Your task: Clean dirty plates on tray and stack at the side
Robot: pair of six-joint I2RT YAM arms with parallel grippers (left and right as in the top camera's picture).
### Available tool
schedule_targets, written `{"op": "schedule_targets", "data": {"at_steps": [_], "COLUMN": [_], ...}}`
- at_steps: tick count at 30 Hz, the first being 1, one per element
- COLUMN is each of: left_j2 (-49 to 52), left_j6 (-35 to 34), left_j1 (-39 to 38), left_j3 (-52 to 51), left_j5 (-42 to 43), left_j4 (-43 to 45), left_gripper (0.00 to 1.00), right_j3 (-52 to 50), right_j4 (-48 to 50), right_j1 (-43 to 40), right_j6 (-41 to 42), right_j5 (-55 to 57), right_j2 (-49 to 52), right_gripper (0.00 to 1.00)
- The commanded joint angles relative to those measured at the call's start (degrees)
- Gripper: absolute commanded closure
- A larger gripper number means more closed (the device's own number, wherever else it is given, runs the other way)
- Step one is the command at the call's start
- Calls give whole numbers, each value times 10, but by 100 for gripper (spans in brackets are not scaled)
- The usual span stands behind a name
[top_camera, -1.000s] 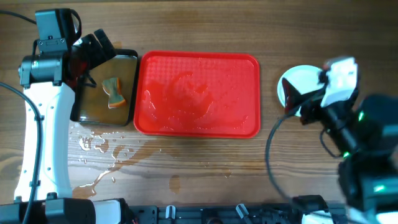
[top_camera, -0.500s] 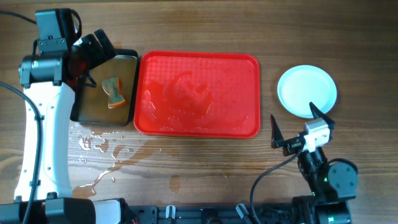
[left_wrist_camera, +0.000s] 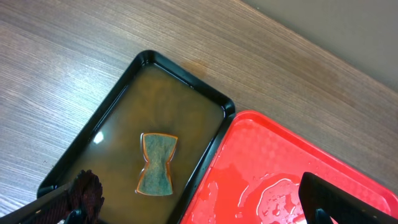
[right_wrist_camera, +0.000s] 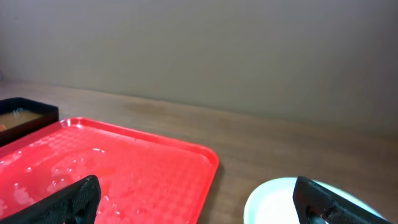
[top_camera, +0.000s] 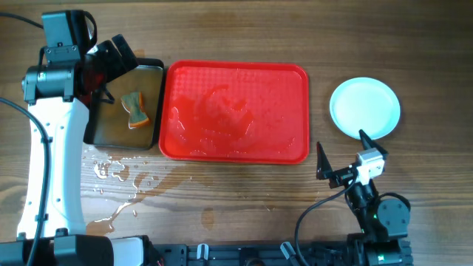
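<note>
The red tray (top_camera: 292,81) lies in the middle of the table, wet and with no plates on it; it also shows in the left wrist view (left_wrist_camera: 348,171) and the right wrist view (right_wrist_camera: 155,162). A pale round plate stack (top_camera: 364,108) sits to its right, also in the right wrist view (right_wrist_camera: 273,202); how many plates it holds I cannot tell. My right gripper (top_camera: 342,157) is open and empty, near the front edge, below the plate. My left gripper (top_camera: 111,63) is open and empty above the black tray.
A black tray (top_camera: 151,122) with brownish water and an orange-edged sponge (top_camera: 134,110) lies left of the red tray; both show in the left wrist view, tray (left_wrist_camera: 180,71) and sponge (left_wrist_camera: 157,163). Water is spilled on the wood (top_camera: 118,177) at front left.
My right arm has drawn back from the plate stack toward the front edge, leaving the plate uncovered. The left arm has not moved.
</note>
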Motion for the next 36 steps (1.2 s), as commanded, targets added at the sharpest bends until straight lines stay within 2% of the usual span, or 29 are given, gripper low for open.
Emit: {"op": "schedule_targets", "data": {"at_steps": [1,23,28,33,36], "left_j2": [3,3,2,-50,-134], "left_j6": [5,5,5,5,3], "left_j1": [0,0,0,-4,-4], "left_j3": [-1,-1,-2,-10,-56], "left_j5": [2,2,-34,-39,-38], "left_j4": [1,1,-1,-7,3], "left_gripper": [0,0,0,0,0], "right_j3": [-2,-2,-2,-2,-2], "right_j4": [1,2,2,2,2], "right_j1": [0,0,0,0,0], "right_j6": [27,27,27,27,27], "right_j5": [-1,0,-1,0,0], "right_j2": [-9,-8,-8,-8,-8], "right_gripper": [0,0,0,0,0]}}
